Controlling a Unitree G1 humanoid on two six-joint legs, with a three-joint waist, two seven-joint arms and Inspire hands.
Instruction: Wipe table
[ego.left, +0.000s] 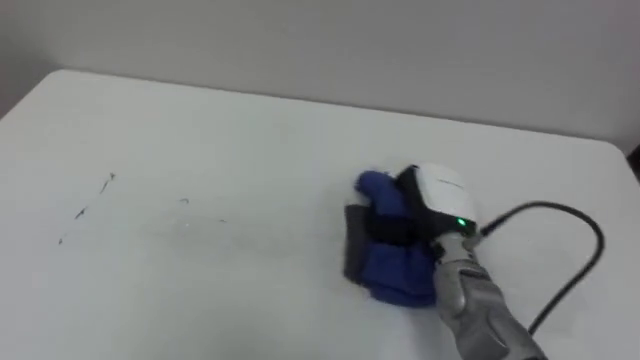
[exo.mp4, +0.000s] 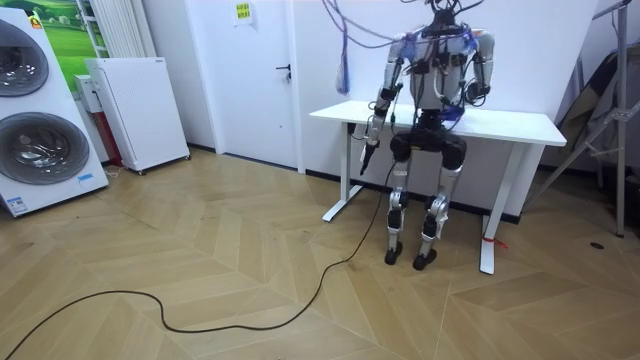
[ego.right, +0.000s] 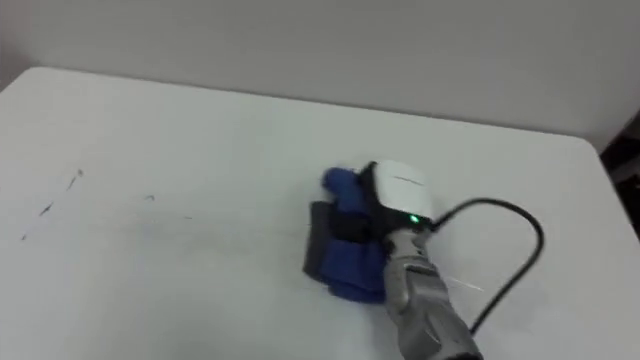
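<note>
Right hand (ego.left: 440, 197) sits on the cloth (ego.left: 398, 275), centre-right of the frame; I cannot tell its grip. Press flat and sweep toward the marks (ego.left: 80, 213) at the table's (ego.left: 250, 120) left.

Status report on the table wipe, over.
Right robot hand on cloth, on table. Left robot hand hangs at side. Dark marks at table's left, apart from cloth.

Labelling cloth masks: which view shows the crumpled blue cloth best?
Right eye view: the crumpled blue cloth lies near mid-picture under the right hand, folds visible. The left eye view shows much the same, further right. In the room view the robot's body hides nearly all of it.
</note>
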